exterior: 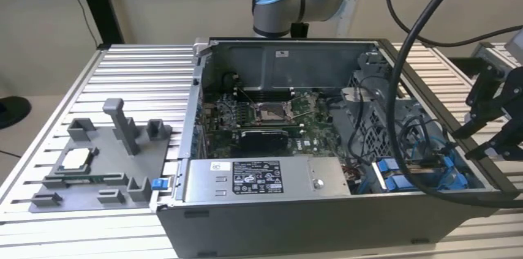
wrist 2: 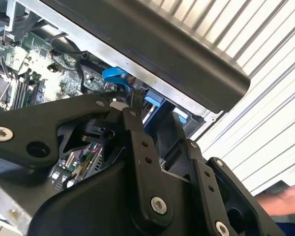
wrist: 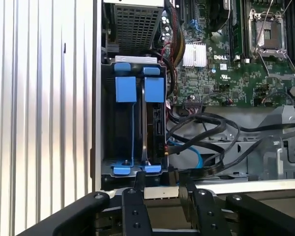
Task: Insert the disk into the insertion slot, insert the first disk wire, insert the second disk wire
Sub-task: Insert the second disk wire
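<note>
Your slotted aluminium table (exterior: 122,75) carries the open computer case (exterior: 327,222). A grey fixture plate (exterior: 82,191) lies beside the case toward the exterior view's left. Inside the case, the grey labelled power-supply box (exterior: 245,179) sits along the wall nearest the exterior camera, with the green motherboard (exterior: 270,112) behind it.

Your gripper (exterior: 472,142) hangs over the case corner toward the exterior view's right, close above the insertion slot (wrist: 108,123). It is open.

In the first wrist view the slot stands just beyond the gripper, with blue tabs at both ends. The disk (wrist: 156,118) sits on edge inside it in its blue carrier. Black cables (wrist: 206,123) loop just beside the bay. A thin blue cable (wrist: 196,157) runs among them, and in the second wrist view a blue cable lies close to the gripper's tip.
</note>
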Tool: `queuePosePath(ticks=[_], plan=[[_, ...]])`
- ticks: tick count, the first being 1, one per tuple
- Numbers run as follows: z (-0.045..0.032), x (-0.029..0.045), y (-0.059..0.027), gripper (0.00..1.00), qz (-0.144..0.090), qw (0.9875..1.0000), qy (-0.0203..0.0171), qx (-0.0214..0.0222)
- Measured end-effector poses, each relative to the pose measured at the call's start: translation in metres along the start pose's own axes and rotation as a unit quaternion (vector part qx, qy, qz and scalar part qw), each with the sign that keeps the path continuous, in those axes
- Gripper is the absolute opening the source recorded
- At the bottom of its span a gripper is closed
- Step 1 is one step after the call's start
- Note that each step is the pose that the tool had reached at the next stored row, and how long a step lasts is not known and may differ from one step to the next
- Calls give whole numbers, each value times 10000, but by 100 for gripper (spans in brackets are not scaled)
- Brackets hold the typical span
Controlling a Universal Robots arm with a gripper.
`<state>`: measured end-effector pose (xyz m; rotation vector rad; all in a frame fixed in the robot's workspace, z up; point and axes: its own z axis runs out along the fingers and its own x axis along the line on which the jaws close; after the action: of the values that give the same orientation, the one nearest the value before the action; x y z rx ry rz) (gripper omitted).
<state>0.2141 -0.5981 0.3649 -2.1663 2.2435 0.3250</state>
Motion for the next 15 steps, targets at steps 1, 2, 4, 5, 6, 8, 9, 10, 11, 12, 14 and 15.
queuePosePath(ticks=[1, 2, 4, 5, 6, 8, 9, 10, 11, 12, 14, 15], plan=[[2, 6, -1, 100, -5, 10000, -41, -5], [1, 9, -2, 100, -17, 9999, -129, -10], [1, 15, -3, 100, -42, 9995, -303, -20], [0, 21, -4, 100, -54, 9992, -391, -25], [0, 34, -5, 100, -59, 9990, -435, -32], [-2, 74, -10, 100, -58, 9990, -450, -51], [-1, 94, -14, 100, -55, 9989, -452, -65], [3, 111, -18, 100, -52, 9989, -453, -82], [12, 120, -20, 100, -50, 9989, -456, -90], [22, 125, -21, 100, -49, 9989, -460, -94], [47, 131, -26, 100, -48, 9989, -460, -102], [61, 134, -28, 100, -47, 9989, -460, -106]])
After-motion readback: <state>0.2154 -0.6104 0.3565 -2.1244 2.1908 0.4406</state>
